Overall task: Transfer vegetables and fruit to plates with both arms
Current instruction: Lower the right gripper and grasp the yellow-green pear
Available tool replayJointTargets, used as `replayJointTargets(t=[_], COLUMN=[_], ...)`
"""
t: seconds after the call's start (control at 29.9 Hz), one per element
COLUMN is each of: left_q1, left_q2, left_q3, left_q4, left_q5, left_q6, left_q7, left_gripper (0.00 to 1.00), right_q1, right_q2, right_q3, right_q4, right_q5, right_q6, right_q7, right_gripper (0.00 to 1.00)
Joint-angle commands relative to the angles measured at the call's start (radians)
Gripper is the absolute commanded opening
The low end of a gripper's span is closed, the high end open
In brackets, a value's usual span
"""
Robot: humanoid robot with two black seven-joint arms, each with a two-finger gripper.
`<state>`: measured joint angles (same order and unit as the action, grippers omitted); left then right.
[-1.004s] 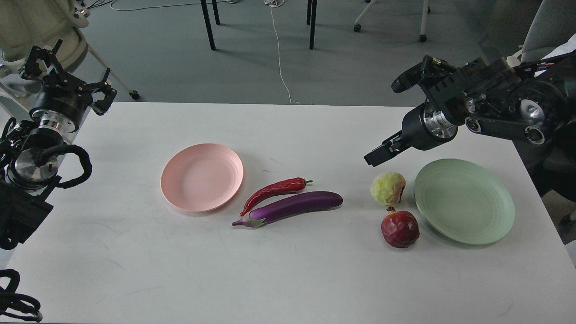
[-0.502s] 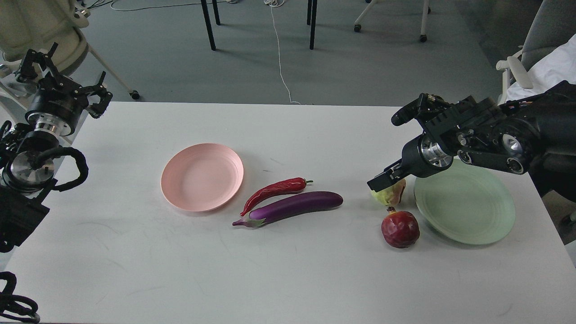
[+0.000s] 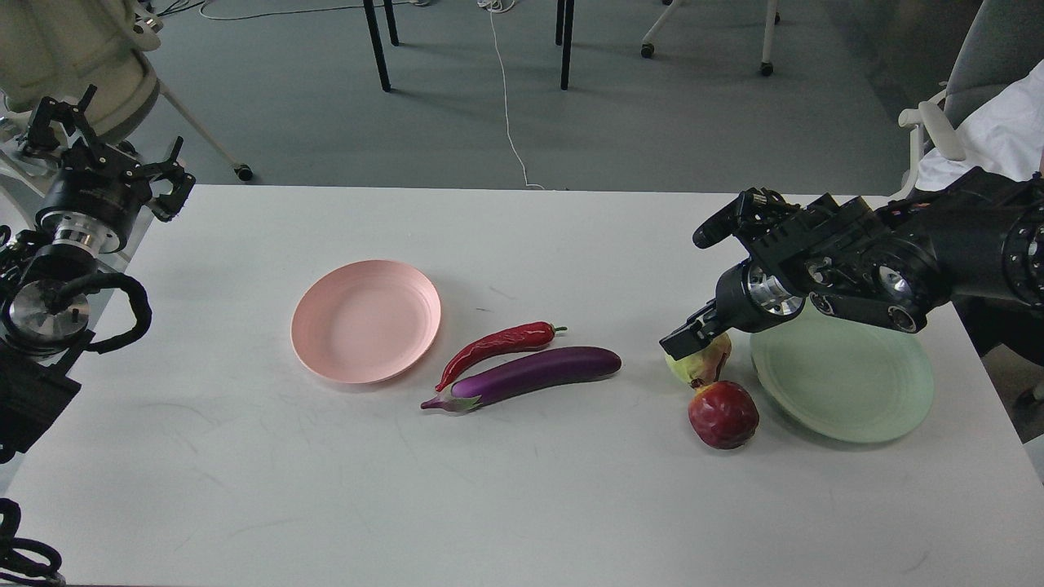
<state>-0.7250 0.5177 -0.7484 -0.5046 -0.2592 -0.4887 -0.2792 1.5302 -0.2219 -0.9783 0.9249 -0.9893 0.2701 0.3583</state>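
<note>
The purple eggplant (image 3: 534,373) and the red chili pepper (image 3: 499,343) lie side by side at the table's middle, right of the empty pale pink plate (image 3: 366,320). The pale yellow-green fruit (image 3: 703,364) lies left of the empty mint green plate (image 3: 844,377). The dark red fruit (image 3: 723,413) sits just in front of it. My right gripper (image 3: 683,337) is down on the yellow-green fruit and hides its upper part. Its fingers look like one dark shape. My left gripper (image 3: 110,134) is open and empty above the table's far left corner.
The white table (image 3: 522,505) ends close behind my left gripper and just right of the green plate. Chair and table legs (image 3: 375,45) and a white cable stand on the grey floor beyond. A chair (image 3: 938,130) is at the far right.
My right gripper came down and left onto the yellow-green fruit. That fruit tipped, and the dark red fruit shifted slightly left and turned. My left gripper drifted a little left.
</note>
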Motion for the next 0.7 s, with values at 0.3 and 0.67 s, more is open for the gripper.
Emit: replayJointTargets(t=[0.3,0.67], left_q1=[0.006,0.007], left_q2=[0.004,0.004], left_q3=[0.0,0.001], left_q4=[0.001,0.003], left_q5=[0.0,0.0], left_q6=[0.0,0.0], left_q7=[-0.002,0.0], left_gripper=[0.98,0.98], right_q1=[-0.013,-0.005], right_q2=[-0.005,-0.011], right_q3=[-0.019,-0.013], right_q4=[0.012,0.018], right_q5=[-0.003,0.009], right_q6=[-0.002,-0.002], right_q7=[0.034,0.022], right_gripper=[0.9,0.63])
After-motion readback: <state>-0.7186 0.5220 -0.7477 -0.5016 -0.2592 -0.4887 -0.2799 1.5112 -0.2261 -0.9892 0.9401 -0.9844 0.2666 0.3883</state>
